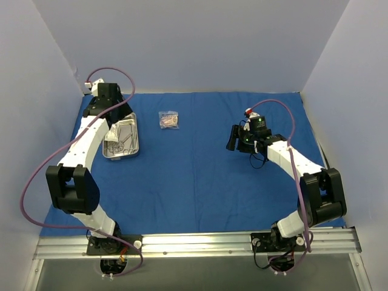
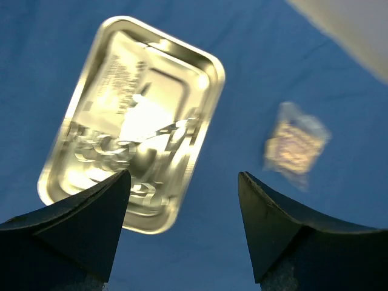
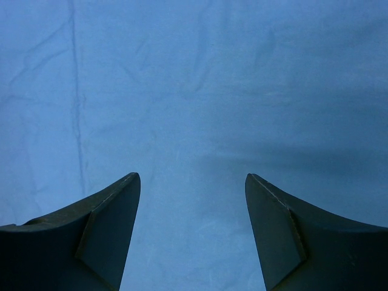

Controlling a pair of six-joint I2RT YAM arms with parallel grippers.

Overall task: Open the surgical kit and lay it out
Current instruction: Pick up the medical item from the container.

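Note:
The blue cloth wrap (image 1: 200, 176) lies spread flat over the table. The steel tray (image 1: 139, 137) stands on it at the left and holds silver scissor-like instruments (image 1: 125, 137) and a clear packet (image 1: 113, 133). I cannot pick out tweezers. A second clear packet (image 1: 168, 119) lies on the cloth right of the tray. My left gripper (image 1: 118, 112) hangs open and empty above the tray's far end; its view shows the tray (image 2: 211, 66), blurred instruments (image 2: 109, 151) and the loose packet (image 2: 296, 145). My right gripper (image 1: 233, 138) is open and empty over bare cloth (image 3: 194, 91).
Pale walls enclose the table on the left, back and right. The cloth reaches nearly to the walls. An aluminium rail (image 1: 200, 242) with both arm bases runs along the near edge. Purple cables loop off both arms.

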